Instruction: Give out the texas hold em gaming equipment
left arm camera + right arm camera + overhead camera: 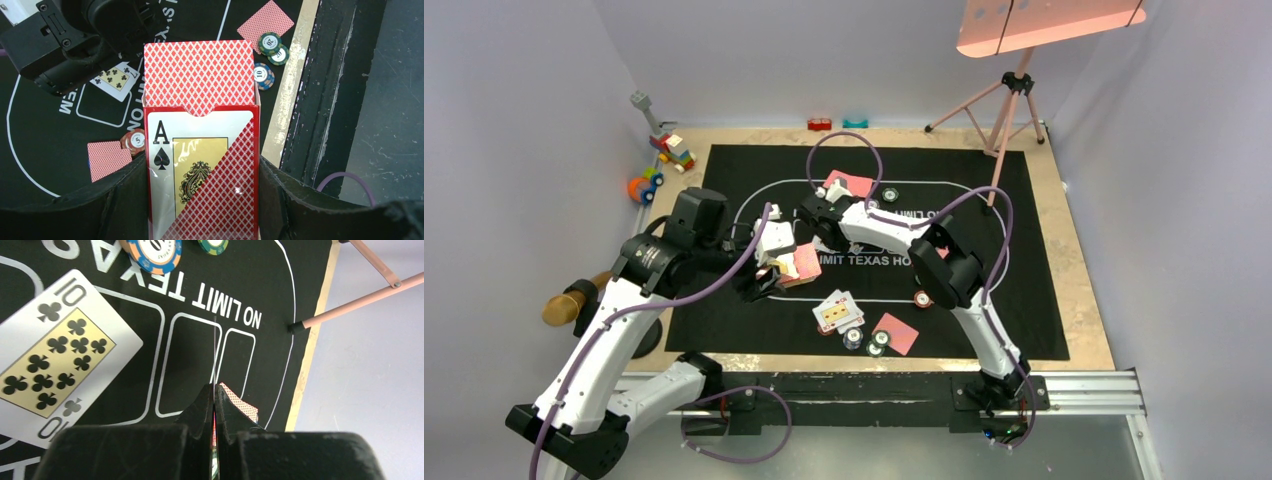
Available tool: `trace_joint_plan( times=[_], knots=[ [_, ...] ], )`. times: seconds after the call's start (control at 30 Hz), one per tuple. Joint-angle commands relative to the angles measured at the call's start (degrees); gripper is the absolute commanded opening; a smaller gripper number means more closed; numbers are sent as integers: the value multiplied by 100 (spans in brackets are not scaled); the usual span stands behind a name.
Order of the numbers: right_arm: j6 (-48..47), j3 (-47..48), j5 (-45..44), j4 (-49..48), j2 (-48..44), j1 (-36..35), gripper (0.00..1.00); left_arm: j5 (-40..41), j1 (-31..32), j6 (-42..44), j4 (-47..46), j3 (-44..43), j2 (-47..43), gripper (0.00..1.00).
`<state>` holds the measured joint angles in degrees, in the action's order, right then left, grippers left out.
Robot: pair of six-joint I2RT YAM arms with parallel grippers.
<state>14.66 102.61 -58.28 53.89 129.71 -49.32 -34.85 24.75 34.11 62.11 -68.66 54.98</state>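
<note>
My left gripper (202, 167) is shut on a red card box (200, 175) with an ace of spades on its front. Red-backed playing cards (200, 75) stick out of its open top. It hangs over the mat's middle left (799, 265). My right gripper (215, 390) is shut on a single playing card (215, 350), seen edge-on, above the mat's centre (809, 215). A ten of clubs (57, 357) lies face up below it. Face-up cards (837, 312), red-backed cards (896, 333) (849, 185) and poker chips (854, 337) (921, 297) (889, 195) lie on the mat.
The black mat (1024, 300) covers the tan table. Toy blocks (672, 150) (646, 185) sit at the far left, small bricks (820, 124) at the far edge. A pink tripod (1009, 100) stands at the far right. A brass-coloured cylinder (569, 305) lies left.
</note>
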Motion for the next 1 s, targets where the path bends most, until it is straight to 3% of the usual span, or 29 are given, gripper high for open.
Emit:
trace_joint_plan(
  times=[0.0, 0.33, 0.67, 0.97],
  knots=[
    [-184, -51, -251, -544, -91, -149, 2, -206, -41, 36, -265, -41, -89, 0],
    [-229, -157, 707, -949, 69, -260, 13, -149, -41, 34, -226, -73, -84, 0],
    [-179, -570, 2031, -1442, -230, -274, 50, -189, -41, 17, -219, -120, -25, 0],
    [-189, -830, 3050, -1775, -723, -258, 55, -180, -41, 26, -204, -112, -28, 0]
  ],
)
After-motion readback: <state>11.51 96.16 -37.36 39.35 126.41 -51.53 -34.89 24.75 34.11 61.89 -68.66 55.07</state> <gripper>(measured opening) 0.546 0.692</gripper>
